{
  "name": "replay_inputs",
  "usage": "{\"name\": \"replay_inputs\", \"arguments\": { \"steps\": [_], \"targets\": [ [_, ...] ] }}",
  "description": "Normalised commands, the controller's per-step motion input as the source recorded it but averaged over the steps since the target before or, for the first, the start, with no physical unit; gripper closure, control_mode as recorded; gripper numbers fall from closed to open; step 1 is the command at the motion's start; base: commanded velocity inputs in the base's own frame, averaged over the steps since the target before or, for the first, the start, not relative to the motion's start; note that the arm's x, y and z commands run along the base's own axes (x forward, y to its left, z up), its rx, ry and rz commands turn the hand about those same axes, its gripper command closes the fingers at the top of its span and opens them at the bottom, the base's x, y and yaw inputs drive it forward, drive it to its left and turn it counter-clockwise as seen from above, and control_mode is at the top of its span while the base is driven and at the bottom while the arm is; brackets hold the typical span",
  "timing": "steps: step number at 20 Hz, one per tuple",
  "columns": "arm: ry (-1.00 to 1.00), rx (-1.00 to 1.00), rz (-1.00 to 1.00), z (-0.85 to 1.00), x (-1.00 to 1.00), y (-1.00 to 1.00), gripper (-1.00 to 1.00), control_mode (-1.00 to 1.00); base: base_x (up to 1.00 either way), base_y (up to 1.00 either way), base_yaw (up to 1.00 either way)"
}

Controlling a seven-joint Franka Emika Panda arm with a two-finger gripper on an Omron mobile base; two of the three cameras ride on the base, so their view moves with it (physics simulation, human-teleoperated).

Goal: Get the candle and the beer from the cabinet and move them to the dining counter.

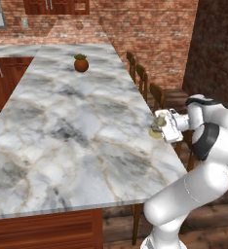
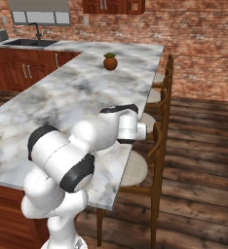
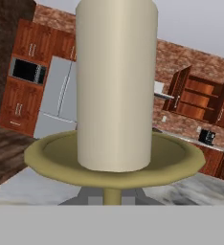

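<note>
My gripper point(image 1: 163, 128) is shut on the candle point(image 1: 159, 123), a cream-white stub on a brass-yellow saucer base. It holds the candle at the right edge of the dining counter point(image 1: 77, 126), a little above the marble. In the hand view the candle point(image 3: 116, 86) stands upright and very close, its saucer above my grey fingertips point(image 3: 85, 196), with marble point(image 3: 32, 189) below. A wall cabinet point(image 3: 200, 98) with open doors and bare shelves hangs far across the room. The beer is out of view.
A round brown plant pot point(image 1: 81, 63) stands at the far end of the counter. Wooden chairs point(image 1: 157, 95) line its right side, next to my arm. A sink point(image 2: 30, 43), a fridge point(image 3: 59, 98) and a microwave point(image 3: 27, 71) lie along the far walls.
</note>
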Motion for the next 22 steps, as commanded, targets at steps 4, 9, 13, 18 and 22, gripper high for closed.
{"name": "replay_inputs", "arguments": {
  "steps": [4,9,13,18,22],
  "targets": [
    [-0.08,0.0,0.1,-0.49,0.25,0.0,1.0,-1.0,0.0,0.0,0.0],
    [-0.01,0.0,0.02,-0.29,0.34,0.0,1.0,-1.0,0.0,0.0,0.0],
    [0.0,0.0,0.0,-0.16,0.26,0.02,1.0,-1.0,0.0,0.0,0.0],
    [0.0,0.0,0.0,-0.09,0.22,0.01,1.0,-1.0,0.0,0.0,0.0],
    [0.01,0.0,0.02,-0.11,0.21,0.04,1.0,-1.0,0.0,0.0,0.0]
  ]
}}
